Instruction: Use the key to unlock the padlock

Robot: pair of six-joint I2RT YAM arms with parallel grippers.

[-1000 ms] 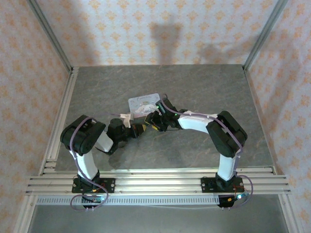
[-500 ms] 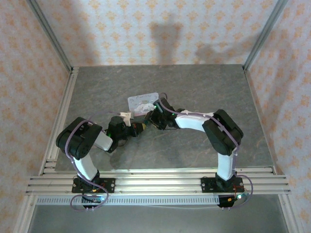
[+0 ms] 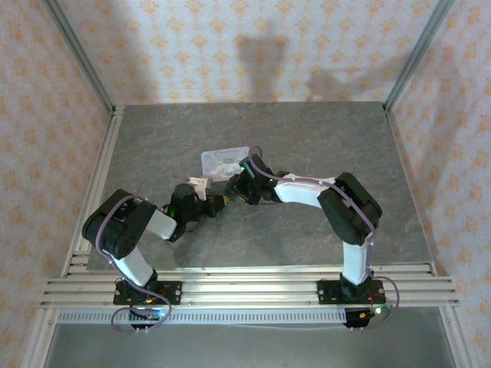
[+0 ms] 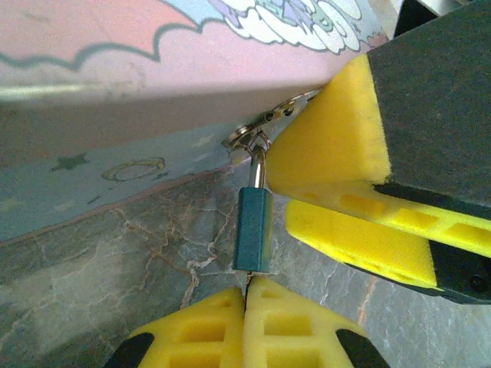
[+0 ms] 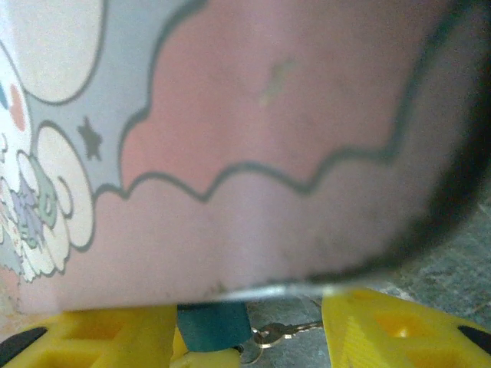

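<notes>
Grey marbled tabletop [image 3: 322,138] carries the cartoon tin [image 4: 153,46]. The padlock [image 4: 252,230] hangs from the tin's front clasp. At the tin's foot the left gripper [image 4: 247,295] is clenched tight. Against that same wall the right gripper [image 5: 249,337] stands released, straddling the padlock.

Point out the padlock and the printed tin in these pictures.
padlock [image 4: 254,230], left wrist view, middle of its blue body.
printed tin [image 4: 115,38], left wrist view, its pink printed face.
</notes>
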